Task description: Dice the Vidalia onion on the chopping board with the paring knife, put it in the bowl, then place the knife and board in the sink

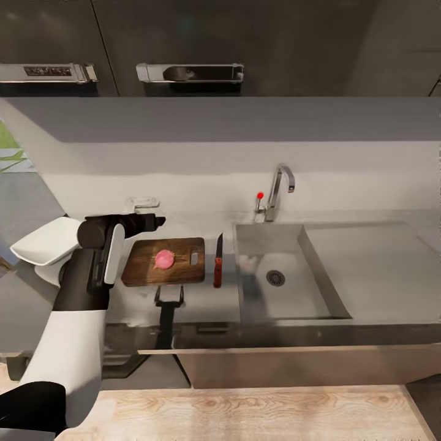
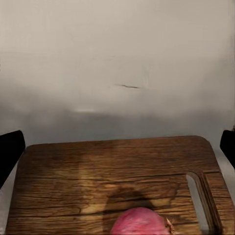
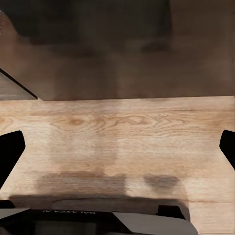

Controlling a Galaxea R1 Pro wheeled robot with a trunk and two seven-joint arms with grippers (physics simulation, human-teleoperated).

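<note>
The pink Vidalia onion (image 1: 164,259) (image 2: 139,223) lies whole on the brown chopping board (image 1: 144,269) (image 2: 98,171), left of the sink (image 1: 294,303). The red-handled paring knife (image 1: 218,260) lies on the countertop (image 1: 202,300) between board and sink. The white bowl (image 1: 40,245) sits at the far left, partly hidden by my left arm. My left gripper (image 1: 169,294) (image 2: 122,139) is open above the board's back edge, pointing at the onion and not touching it. My right gripper (image 3: 117,147) is open and empty, hanging over the wooden floor.
A chrome faucet (image 1: 280,187) with a red knob rises behind the basin. A flat drainboard (image 1: 380,263) extends to the right of it. Dark wall cabinets (image 1: 190,37) hang above. The light wood floor (image 1: 257,416) runs below the counter front.
</note>
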